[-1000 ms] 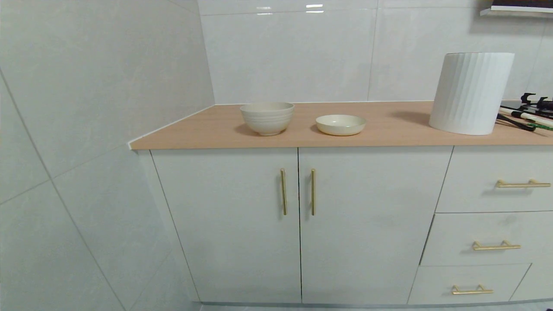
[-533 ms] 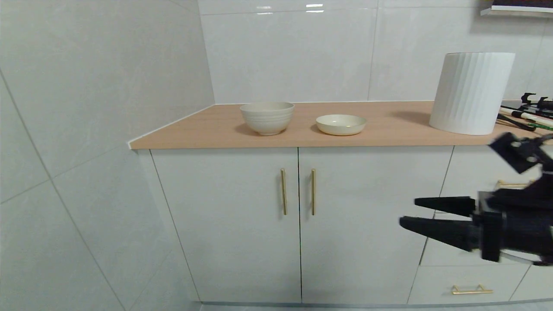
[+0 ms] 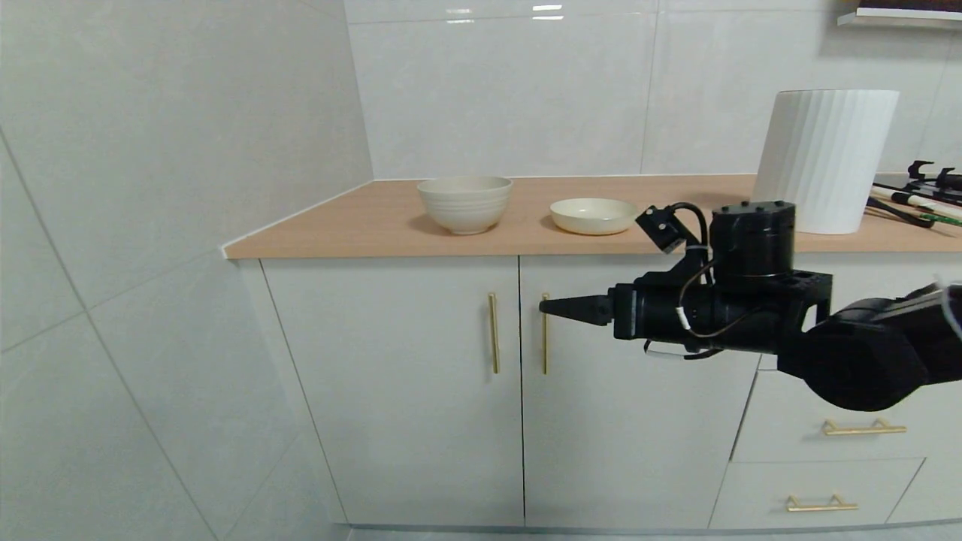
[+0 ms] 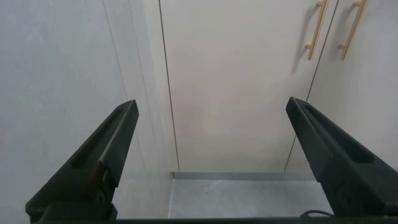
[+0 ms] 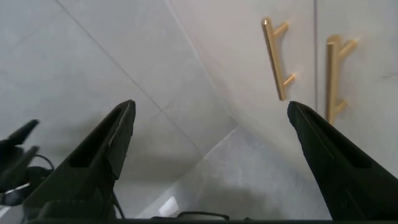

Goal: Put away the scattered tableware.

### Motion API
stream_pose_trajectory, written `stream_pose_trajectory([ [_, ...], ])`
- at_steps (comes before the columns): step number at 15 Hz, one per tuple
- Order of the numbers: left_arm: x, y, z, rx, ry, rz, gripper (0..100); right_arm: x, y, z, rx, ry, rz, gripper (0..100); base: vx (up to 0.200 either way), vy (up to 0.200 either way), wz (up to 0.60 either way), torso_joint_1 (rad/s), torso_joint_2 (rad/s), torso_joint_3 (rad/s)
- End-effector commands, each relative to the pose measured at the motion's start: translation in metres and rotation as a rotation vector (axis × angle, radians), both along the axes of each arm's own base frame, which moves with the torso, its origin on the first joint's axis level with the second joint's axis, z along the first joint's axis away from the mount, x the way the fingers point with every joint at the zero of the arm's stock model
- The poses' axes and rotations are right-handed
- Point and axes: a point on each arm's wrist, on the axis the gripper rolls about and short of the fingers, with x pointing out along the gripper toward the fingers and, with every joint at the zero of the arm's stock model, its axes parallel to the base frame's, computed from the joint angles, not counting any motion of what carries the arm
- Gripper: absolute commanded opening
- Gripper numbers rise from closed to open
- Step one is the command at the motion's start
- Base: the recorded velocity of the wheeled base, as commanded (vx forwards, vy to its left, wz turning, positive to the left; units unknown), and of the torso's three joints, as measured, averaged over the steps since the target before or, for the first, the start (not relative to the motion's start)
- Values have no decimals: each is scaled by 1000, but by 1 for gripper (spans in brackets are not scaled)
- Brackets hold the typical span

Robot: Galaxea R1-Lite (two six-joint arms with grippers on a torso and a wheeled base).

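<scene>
right hand (image 3: 549, 306) spread wide, empty, fingertips near a cabinet door handle (image 3: 545, 353).

We're in a home kitchen: glossy white wall tiles (image 3: 496, 90), wood counter (image 3: 361, 225) over white cabinet doors (image 3: 391, 391) with gold handles (image 3: 493, 333), drawers (image 3: 789, 439) beside, bowl (image 3: 465, 203) and dish (image 3: 594, 216) on top.

Cream ribbed bowl (image 3: 465, 203) upright, shallow cream dish (image 3: 594, 216) beside, well apart
</scene>
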Motion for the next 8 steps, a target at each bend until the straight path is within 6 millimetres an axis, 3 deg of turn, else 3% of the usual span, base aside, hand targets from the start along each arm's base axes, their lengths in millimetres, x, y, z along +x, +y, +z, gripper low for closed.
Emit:
stream_pose_trajectory([
  [1, 0, 0, 0, 0, 0, 0, 100, 18, 12, -33, -31, 59, 3, 100, 0, 0, 0, 0, 0, 0],
  [4, 0, 0, 0, 0, 0, 0, 100, 30, 22, -58, -28, 43, 3, 100, 0, 0, 0, 0, 0, 0],
  [8, 0, 0, 0, 0, 0, 0, 100, 44, 30, -74, -31, 33, -34, 100, 0, 0, 0, 0, 0, 0],
])
